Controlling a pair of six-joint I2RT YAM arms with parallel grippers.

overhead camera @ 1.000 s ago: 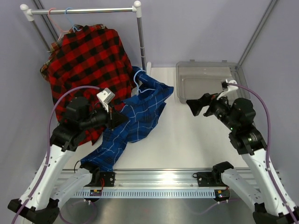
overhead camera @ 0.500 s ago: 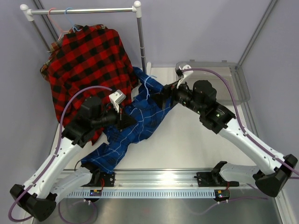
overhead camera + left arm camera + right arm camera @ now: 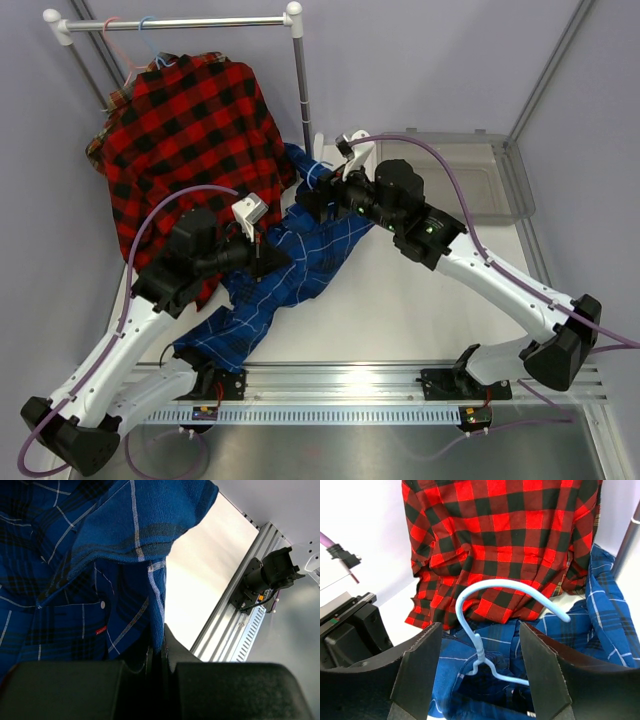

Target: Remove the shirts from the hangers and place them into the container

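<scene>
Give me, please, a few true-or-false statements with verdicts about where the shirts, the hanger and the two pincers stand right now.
1. The left pincer is shut on the blue shirt. True.
2. The blue shirt lies in the container. False: the left pincer holds it up over the table, left of the container.
3. The right pincer stands open with the light blue hanger between its fingers. True.
4. The red-and-black shirt lies flat on the table. False: it hangs below the rail.
</scene>
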